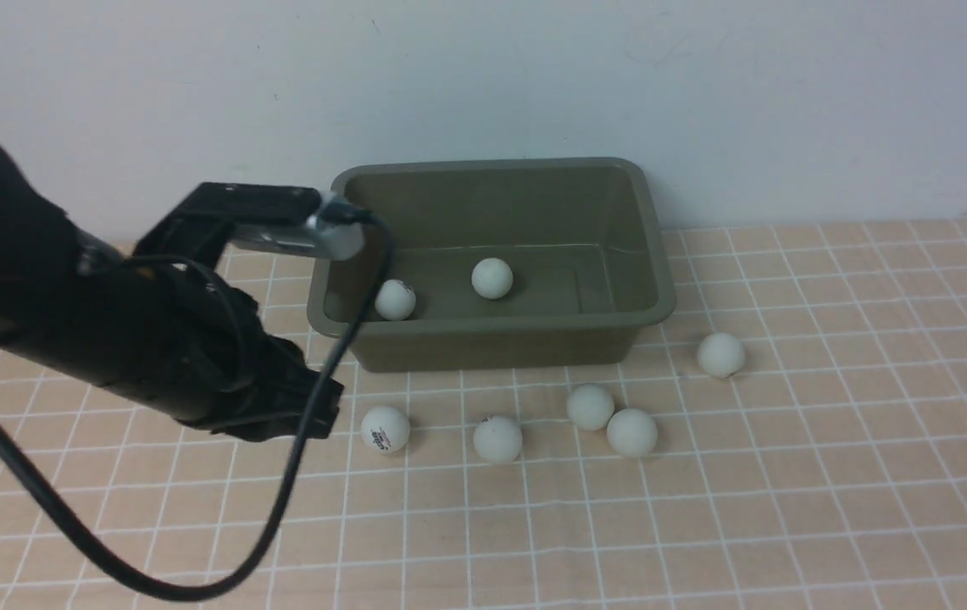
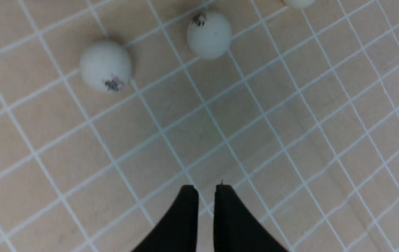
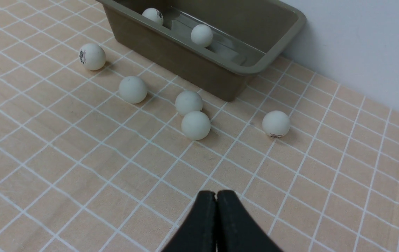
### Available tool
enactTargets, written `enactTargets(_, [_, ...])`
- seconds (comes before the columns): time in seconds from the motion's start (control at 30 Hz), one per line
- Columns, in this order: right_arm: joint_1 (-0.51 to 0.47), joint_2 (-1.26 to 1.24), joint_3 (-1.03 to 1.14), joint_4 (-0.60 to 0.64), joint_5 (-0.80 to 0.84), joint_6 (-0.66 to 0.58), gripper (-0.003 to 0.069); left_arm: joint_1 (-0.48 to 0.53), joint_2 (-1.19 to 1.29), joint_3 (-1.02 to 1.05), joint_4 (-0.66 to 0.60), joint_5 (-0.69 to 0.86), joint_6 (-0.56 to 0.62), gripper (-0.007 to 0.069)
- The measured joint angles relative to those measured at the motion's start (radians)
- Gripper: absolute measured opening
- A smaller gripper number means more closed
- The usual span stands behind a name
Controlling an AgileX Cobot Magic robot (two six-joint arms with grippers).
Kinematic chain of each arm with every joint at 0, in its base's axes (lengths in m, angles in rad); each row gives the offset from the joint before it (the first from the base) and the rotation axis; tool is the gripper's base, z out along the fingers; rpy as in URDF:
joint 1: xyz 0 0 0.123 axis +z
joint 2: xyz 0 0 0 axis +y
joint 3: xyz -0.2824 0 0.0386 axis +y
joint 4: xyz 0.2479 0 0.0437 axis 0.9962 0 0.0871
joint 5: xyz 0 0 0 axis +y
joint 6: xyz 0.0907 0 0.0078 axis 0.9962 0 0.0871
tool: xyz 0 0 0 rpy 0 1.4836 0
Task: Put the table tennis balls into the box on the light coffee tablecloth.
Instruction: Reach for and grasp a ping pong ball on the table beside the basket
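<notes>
Two table tennis balls (image 1: 492, 278) (image 1: 395, 299) lie inside the olive-green box (image 1: 491, 347), which stands on the light coffee tablecloth (image 1: 703, 525) by the wall. Several more balls rest on the cloth in front of the box, from the logo ball (image 1: 385, 429) to the far right one (image 1: 720, 354). My left gripper (image 1: 318, 411) hovers well above the cloth, just left of the logo ball (image 2: 105, 65). Its jaws (image 2: 206, 189) stand only slightly apart, with nothing between them. My right gripper (image 3: 216, 196) is shut and empty, well back from the balls (image 3: 195, 125) and the box (image 3: 185, 59).
A white wall (image 1: 703, 85) rises right behind the box. A black cable (image 1: 195, 585) loops from the left wrist camera (image 1: 326, 233) down across the front left of the cloth. Two balls (image 1: 591, 407) (image 1: 631, 433) touch each other.
</notes>
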Motion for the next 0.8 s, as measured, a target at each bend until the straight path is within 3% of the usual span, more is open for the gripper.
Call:
enactTargets(0.1, [0.000, 0.000, 0.000, -0.001, -0.016, 0.000, -0.0013, -0.051, 0.064, 0.000, 0.031, -0.090, 0.002, 0.0101])
enactTargets(0.4, [0.000, 0.000, 0.000, -0.001, -0.024, 0.000, -0.0013, -0.066, 0.240, 0.000, 0.258, -0.211, -0.217, 0.0281])
enactTargets(0.57, [0.000, 0.000, 0.000, -0.001, -0.027, 0.000, -0.0013, -0.066, 0.287, -0.001, 0.244, -0.316, -0.245, 0.0342])
enactTargets(0.8, [0.000, 0.000, 0.000, -0.001, -0.042, 0.000, -0.0013, -0.066, 0.375, -0.022, 0.175, -0.392, -0.183, 0.0344])
